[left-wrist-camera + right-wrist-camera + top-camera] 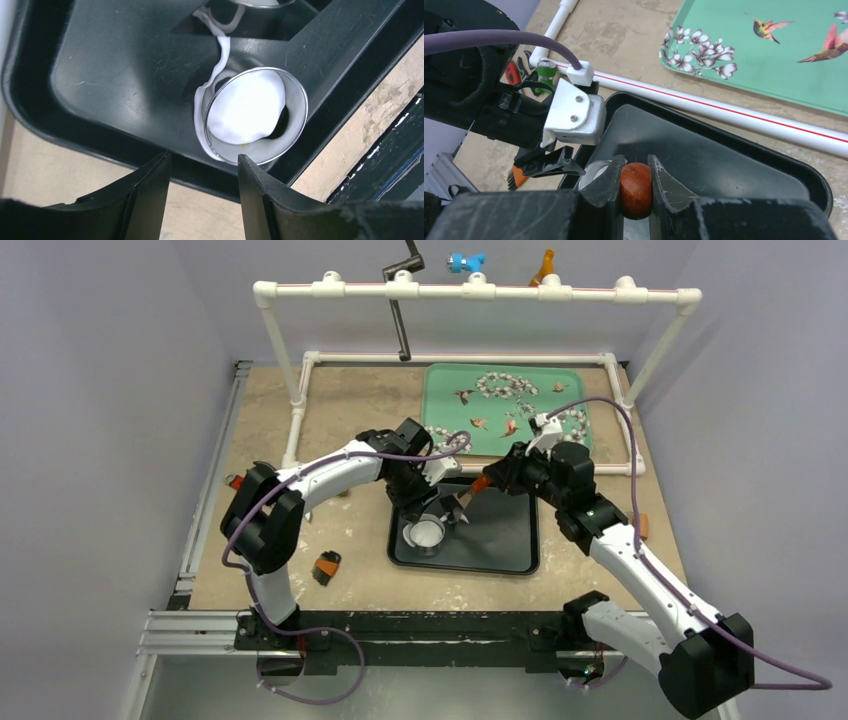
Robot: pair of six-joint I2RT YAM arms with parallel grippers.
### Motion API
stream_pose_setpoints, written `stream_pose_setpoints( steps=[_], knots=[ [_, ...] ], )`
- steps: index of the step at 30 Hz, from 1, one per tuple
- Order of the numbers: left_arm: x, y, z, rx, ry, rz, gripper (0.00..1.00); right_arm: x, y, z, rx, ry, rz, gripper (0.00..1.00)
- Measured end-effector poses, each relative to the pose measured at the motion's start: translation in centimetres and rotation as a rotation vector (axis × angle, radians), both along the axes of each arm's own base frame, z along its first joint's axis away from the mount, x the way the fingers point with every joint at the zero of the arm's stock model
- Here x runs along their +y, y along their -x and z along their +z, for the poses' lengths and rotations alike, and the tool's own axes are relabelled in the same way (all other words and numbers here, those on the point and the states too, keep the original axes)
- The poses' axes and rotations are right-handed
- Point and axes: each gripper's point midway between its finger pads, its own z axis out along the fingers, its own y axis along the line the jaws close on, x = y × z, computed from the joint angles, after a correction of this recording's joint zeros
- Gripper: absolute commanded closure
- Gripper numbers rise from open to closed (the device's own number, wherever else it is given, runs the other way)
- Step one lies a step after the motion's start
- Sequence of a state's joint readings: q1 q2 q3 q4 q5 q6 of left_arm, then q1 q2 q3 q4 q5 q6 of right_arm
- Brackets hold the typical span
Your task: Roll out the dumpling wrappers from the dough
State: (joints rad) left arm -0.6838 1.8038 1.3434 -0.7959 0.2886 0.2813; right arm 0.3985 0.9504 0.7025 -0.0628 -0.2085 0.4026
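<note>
Dumpling wrapper point(247, 107): one cut, inside ring cutter point(298, 117), black tray point(115, 75) near-left corner | scrap point(220, 60) beside ring | left gripper point(204, 165): jaws apart, empty, above tray | right gripper point(636, 172): clamped on brown handle point(636, 195) | wrapper not yet lifted out.

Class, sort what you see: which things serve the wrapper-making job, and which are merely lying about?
Job: dumpling wrapper, ring cutter, dough scrap, black tray, brown handle in right gripper.
Lying about: green flowered tray, white pipe frame, orange-black tool.

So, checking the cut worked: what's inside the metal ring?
A white dough disc fills most of the metal ring, with a dark gap at its right edge. Whatever lies beneath the disc is covered.
</note>
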Motion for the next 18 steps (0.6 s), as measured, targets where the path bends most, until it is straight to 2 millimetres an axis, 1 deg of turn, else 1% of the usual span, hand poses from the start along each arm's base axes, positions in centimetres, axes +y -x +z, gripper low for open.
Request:
stream_pose_setpoints(
  steps=[6,9,11,13,14,18],
  knots=[
    [-1.1,0.2,-1.0,0.013,0.0,0.01,0.52,1.0,-0.3,-1.7,0.032,0.004,0.031,1.0],
    [-1.2,0.2,-1.8,0.01,-0.018,0.007,0.54,1.3,-0.5,-2.3,0.046,0.003,0.039,1.0],
    [-1.1,0.0,-2.6,0.006,-0.044,0.008,0.62,1.6,-0.6,-2.6,0.052,0.001,0.047,1.0],
    [-1.0,-0.2,-3.5,-0.003,-0.067,0.01,0.76,1.9,-0.8,-2.8,0.057,-0.005,0.052,1.0],
    [-0.8,-0.2,-3.8,-0.01,-0.078,0.013,0.81,2.0,-0.9,-2.8,0.057,-0.007,0.053,1.0],
    [-0.6,-0.5,-4.2,-0.034,-0.094,0.015,0.95,1.5,-1.5,-3.2,0.069,-0.001,0.006,1.0]
  ],
)
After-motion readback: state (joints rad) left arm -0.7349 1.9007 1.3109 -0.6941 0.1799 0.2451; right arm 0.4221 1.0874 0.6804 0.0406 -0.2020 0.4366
